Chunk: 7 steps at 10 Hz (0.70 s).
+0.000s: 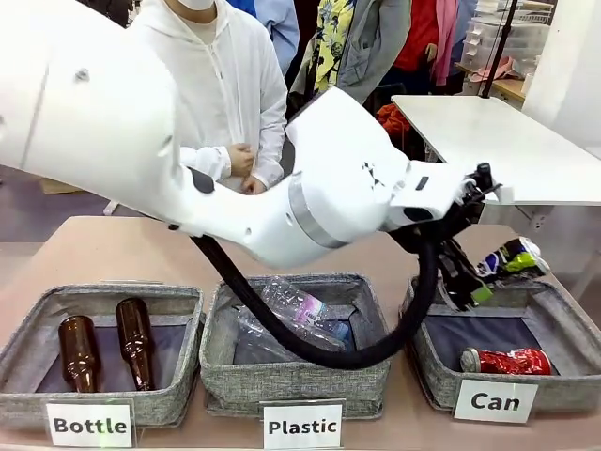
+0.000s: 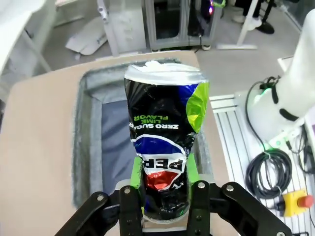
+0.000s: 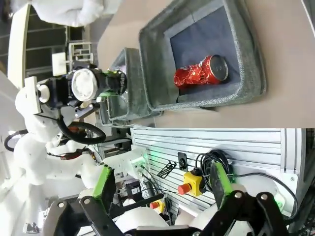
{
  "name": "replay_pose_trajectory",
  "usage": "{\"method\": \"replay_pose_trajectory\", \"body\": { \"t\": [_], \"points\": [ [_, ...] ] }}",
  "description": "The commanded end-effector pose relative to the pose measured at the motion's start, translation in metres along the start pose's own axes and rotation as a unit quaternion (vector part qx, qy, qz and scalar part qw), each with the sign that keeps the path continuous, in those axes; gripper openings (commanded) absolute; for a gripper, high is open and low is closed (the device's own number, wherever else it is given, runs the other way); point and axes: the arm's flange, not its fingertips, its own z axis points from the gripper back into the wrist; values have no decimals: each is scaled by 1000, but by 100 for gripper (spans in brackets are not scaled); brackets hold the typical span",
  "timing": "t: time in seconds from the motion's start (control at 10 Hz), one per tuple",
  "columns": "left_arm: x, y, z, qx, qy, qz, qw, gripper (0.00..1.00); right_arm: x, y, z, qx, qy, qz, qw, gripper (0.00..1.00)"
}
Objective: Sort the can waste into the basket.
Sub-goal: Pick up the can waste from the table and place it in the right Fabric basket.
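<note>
My left gripper [image 1: 467,282] reaches across from the left and is shut on the dark blue-black crushed can [image 1: 512,257]. It holds the can in the air over the back of the grey basket labelled "Can" [image 1: 563,315]. In the left wrist view the green pads [image 2: 136,169] pinch the can [image 2: 165,123] near its lower end, with the basket [image 2: 88,142] below. A red crushed can [image 1: 507,361] lies inside this basket, also seen as the red can [image 3: 202,73] in the basket [image 3: 248,59]. My right gripper [image 3: 163,179] is open with nothing between its fingers, off to the side of the table.
The middle "Plastic" basket [image 1: 296,376] holds clear bottles. The left "Bottle" basket [image 1: 103,399] holds two brown bottles. A person in white [image 1: 221,85] stands at the far side. A yellow button box [image 3: 192,184] and cables lie beside the table.
</note>
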Motion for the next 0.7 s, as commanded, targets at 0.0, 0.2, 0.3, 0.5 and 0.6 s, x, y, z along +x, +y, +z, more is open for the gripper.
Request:
{"method": "replay_pose_trajectory", "body": {
  "t": [0.0, 0.2, 0.3, 0.5, 0.6],
  "points": [
    [3, 8, -15, 6, 3, 10, 1000, 39, 6, 4, 3, 1, 0, -1, 1000, 100],
    [3, 12, -24, 11, 5, 14, 1000, 39, 6, 4, 3, 1, 0, -1, 1000, 100],
    [5, 12, -28, 7, 10, 16, 1000, 39, 6, 4, 3, 1, 0, -1, 1000, 100],
    [7, 9, -28, -9, 16, 18, 1000, 48, 6, 4, 3, 1, 0, -1, 1000, 100],
    [7, 8, -27, -13, 12, 19, 1000, 97, 6, 4, 3, 1, 0, -1, 1000, 100]
  ]
}}
